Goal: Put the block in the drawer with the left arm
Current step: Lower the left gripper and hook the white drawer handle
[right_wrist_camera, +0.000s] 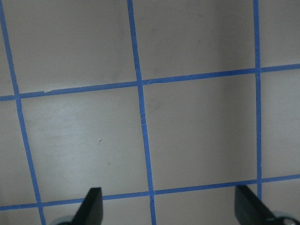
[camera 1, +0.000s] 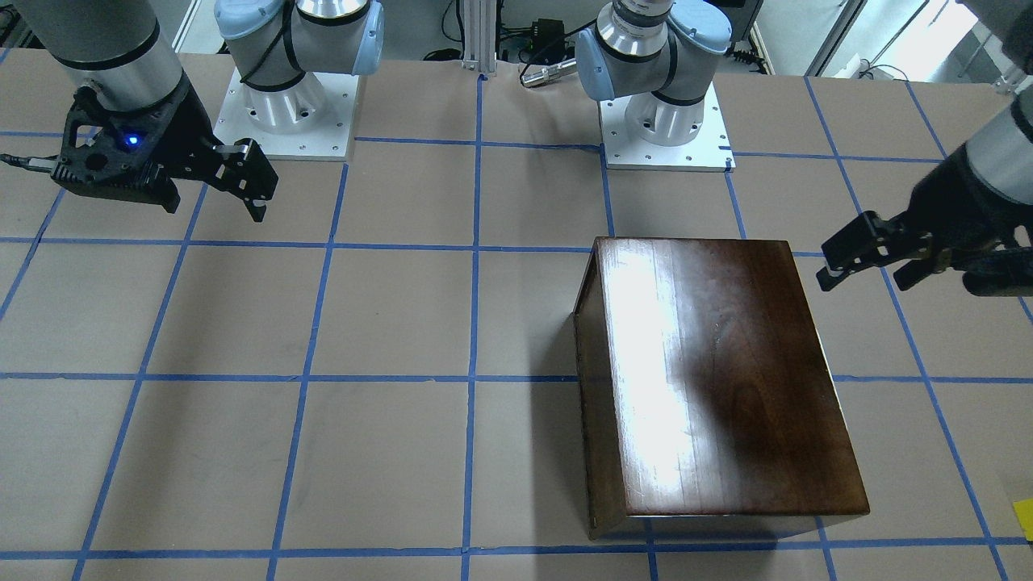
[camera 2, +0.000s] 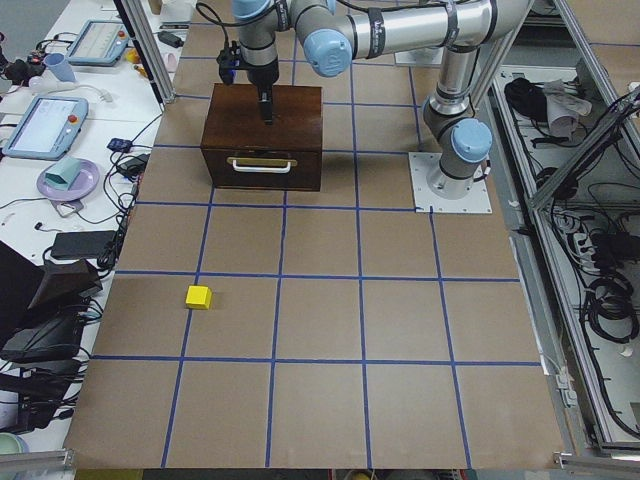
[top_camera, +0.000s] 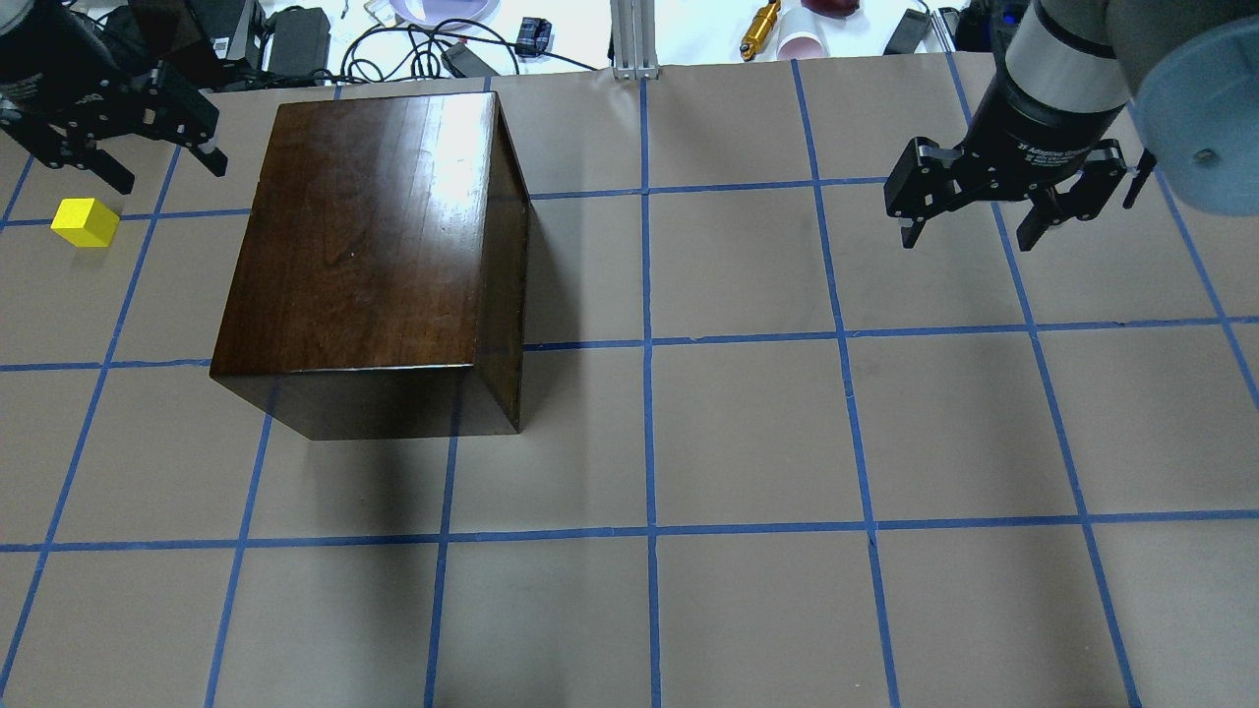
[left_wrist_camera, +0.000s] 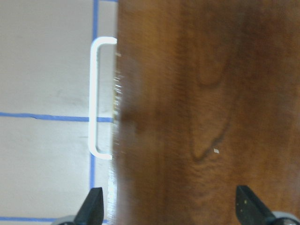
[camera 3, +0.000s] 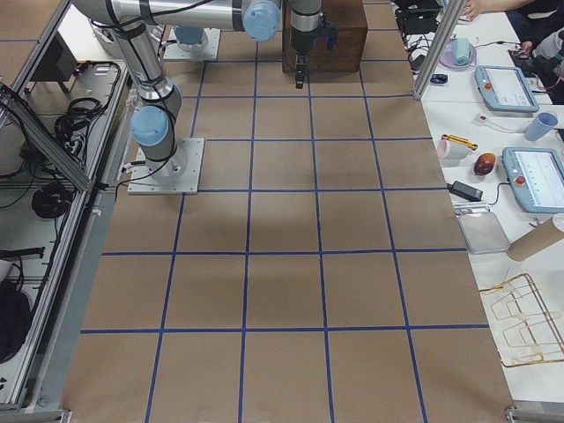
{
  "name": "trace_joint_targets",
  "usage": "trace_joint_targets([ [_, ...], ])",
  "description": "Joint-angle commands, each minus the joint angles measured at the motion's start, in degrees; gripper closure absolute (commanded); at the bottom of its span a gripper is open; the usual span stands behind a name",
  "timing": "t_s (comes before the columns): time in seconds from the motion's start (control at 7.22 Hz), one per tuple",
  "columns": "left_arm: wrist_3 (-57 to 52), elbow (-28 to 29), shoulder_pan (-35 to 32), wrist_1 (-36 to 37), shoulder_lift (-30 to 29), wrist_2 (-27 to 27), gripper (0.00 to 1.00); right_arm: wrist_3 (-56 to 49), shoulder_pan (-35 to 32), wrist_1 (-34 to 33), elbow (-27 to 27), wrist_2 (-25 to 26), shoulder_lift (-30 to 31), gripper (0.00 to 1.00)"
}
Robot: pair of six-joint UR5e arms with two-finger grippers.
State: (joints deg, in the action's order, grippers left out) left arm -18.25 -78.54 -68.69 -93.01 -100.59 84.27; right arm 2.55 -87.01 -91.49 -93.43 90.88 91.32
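The yellow block (top_camera: 86, 221) lies on the table to the left of the dark wooden cabinet (top_camera: 374, 246); it also shows in the exterior left view (camera 2: 198, 297) and at the front-facing view's right edge (camera 1: 1023, 518). The drawer (camera 2: 262, 170) is shut, with its metal pull (left_wrist_camera: 96, 98) on the front. My left gripper (top_camera: 169, 175) is open and empty. It hangs high over the cabinet's front edge (left_wrist_camera: 171, 208), apart from the block. My right gripper (top_camera: 969, 241) is open and empty over bare table (right_wrist_camera: 168, 211).
The table is brown paper with a blue tape grid (top_camera: 649, 344). The arm bases (camera 1: 666, 121) stand at the robot's side. Cables and small items (top_camera: 443, 39) lie beyond the table's far edge.
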Motion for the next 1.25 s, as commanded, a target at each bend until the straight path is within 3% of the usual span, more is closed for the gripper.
trace_joint_targets([
  [0.0, -9.83, 0.14, 5.39, 2.82, -3.54, -2.43, 0.0, 0.0, 0.0, 0.0, 0.0, 0.0, 0.0, 0.0],
  [0.55, -21.44, -1.0, 6.73, 8.36, -11.28, -5.6, 0.0, 0.0, 0.0, 0.0, -0.09, 0.0, 0.0, 0.0],
  [1.11, -22.71, -3.81, 6.73, 8.37, -13.93, -8.58, 0.0, 0.0, 0.0, 0.0, -0.09, 0.0, 0.0, 0.0],
])
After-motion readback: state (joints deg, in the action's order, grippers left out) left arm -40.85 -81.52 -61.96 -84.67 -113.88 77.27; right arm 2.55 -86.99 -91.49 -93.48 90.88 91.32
